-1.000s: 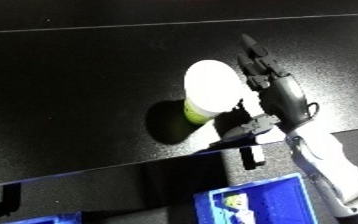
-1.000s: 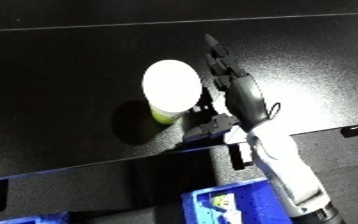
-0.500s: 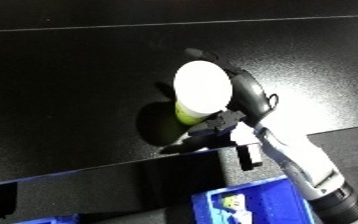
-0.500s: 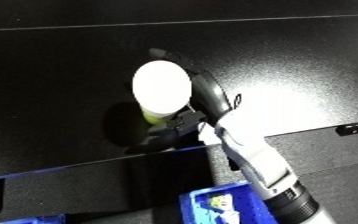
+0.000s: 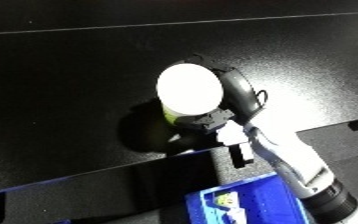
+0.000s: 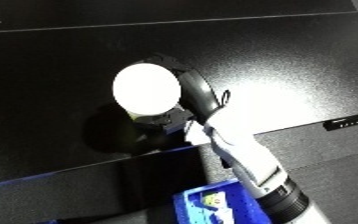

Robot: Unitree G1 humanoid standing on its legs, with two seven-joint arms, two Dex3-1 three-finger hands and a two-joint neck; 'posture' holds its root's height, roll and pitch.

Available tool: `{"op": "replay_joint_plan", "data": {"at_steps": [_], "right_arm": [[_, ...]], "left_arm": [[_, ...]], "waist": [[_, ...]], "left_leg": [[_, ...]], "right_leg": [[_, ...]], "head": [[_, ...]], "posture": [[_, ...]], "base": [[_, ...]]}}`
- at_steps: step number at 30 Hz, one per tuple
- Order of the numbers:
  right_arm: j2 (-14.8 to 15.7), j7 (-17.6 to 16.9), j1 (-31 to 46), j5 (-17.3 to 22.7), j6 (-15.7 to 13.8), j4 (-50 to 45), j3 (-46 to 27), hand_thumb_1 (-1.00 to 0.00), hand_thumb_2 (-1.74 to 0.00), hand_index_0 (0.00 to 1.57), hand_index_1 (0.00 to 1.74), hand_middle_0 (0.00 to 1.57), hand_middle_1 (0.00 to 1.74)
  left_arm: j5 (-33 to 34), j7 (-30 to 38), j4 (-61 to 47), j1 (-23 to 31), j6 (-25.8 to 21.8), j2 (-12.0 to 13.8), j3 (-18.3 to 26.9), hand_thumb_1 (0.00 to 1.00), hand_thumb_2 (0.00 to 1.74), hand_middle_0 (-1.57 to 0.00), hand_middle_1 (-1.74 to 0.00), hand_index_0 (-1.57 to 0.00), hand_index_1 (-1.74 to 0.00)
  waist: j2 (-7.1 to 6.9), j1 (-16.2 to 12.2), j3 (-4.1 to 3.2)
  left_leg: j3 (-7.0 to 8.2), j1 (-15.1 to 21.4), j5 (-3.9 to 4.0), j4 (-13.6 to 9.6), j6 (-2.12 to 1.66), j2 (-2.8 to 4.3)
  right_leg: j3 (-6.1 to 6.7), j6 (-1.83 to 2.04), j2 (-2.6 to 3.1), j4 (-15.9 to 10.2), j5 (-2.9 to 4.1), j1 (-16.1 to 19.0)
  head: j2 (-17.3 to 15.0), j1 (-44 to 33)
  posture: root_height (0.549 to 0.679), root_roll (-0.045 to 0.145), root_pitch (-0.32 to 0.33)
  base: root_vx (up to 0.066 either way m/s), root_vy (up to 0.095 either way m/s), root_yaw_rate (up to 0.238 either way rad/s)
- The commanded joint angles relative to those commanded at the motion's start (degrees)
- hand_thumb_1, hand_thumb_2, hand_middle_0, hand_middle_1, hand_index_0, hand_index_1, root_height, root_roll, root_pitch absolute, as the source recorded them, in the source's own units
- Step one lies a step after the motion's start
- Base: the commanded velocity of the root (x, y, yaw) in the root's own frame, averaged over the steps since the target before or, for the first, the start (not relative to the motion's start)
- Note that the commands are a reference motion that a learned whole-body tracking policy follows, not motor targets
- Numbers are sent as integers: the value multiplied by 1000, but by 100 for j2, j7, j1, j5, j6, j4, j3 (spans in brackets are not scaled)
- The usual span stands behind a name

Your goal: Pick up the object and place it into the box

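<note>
Right hand [image 5: 233, 100] wrapped round the cup [image 5: 190, 92] from the side, fingers curled on it, prob so it stays upright for the bin [image 5: 238, 202] below.

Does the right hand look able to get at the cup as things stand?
Probably yes. The right hand is already against the cup, its fingers curled round the far side, and nothing else on the black table stands between them.
</note>
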Motion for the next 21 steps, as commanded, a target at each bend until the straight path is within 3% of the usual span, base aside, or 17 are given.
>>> {"op": "replay_joint_plan", "data": {"at_steps": [7, 14, 16, 17, 18, 21], "right_arm": [[-165, -367, 766, -405, -595, -845, -744, -700, -1218, 1099, 1218, 1099, 1218], [-296, -814, 1575, -673, -1125, -1430, -1547, -700, -1218, 1099, 1218, 1099, 1218], [-325, -959, 2091, -825, -1397, -1573, -1993, -700, -1218, 1099, 1218, 1099, 1218], [-325, -959, 2091, -825, -1397, -1573, -1993, -700, -1218, 1099, 1218, 1099, 1218], [-350, -1013, 2439, -886, -1549, -1603, -2266, -700, -1218, 1099, 1218, 1099, 1218], [-369, -1039, 2879, -798, -1810, -1547, -2592, -700, -1218, 1099, 1218, 1099, 1218]], "left_arm": [[-103, -84, 96, 157, -189, -80, 185, 0, 0, 0, 0, 0, 0], [-286, -142, 153, 314, -335, -233, 354, 0, 0, 0, 0, 0, 0], [-363, -175, 150, 400, -383, -301, 437, 0, 0, 0, 0, 0, 0], [-363, -175, 150, 400, -383, -301, 437, 0, 0, 0, 0, 0, 0], [-444, -200, 146, 454, -414, -334, 495, 0, 0, 0, 0, 0, 0], [-579, -280, 184, 523, -486, -376, 576, 0, 0, 0, 0, 0, 0]], "waist": [[6, -350, 27], [76, -753, 48], [126, -944, 51], [126, -944, 51], [156, -1075, 54], [185, -1261, 68]], "left_leg": [[189, 85, -98, -4, -10, 85], [446, 252, -232, 8, 6, 158], [566, 352, -275, -31, 26, 164], [566, 352, -275, -31, 26, 164], [648, 434, -297, -86, 45, 164], [751, 544, -327, -176, 82, 154]], "right_leg": [[160, 45, 44, -62, 33, -34], [352, 49, 133, -47, -3, -40], [456, 57, 199, -46, -17, -45], [456, 57, 199, -46, -17, -45], [531, 67, 256, -66, -20, -49], [635, 82, 354, -127, -10, -53]], "head": [[165, 314], [222, 582], [228, 834], [228, 834], [242, 1075], [299, 1394]], "posture": [[644, 63, -21], [644, 67, -20], [644, 67, -18], [644, 67, -18], [644, 67, -15], [645, 66, -11]], "base": [[-10, 51, -171], [12, 105, -253], [24, 109, -251], [23, 107, -251], [22, 113, -274], [15, 100, -246]]}}
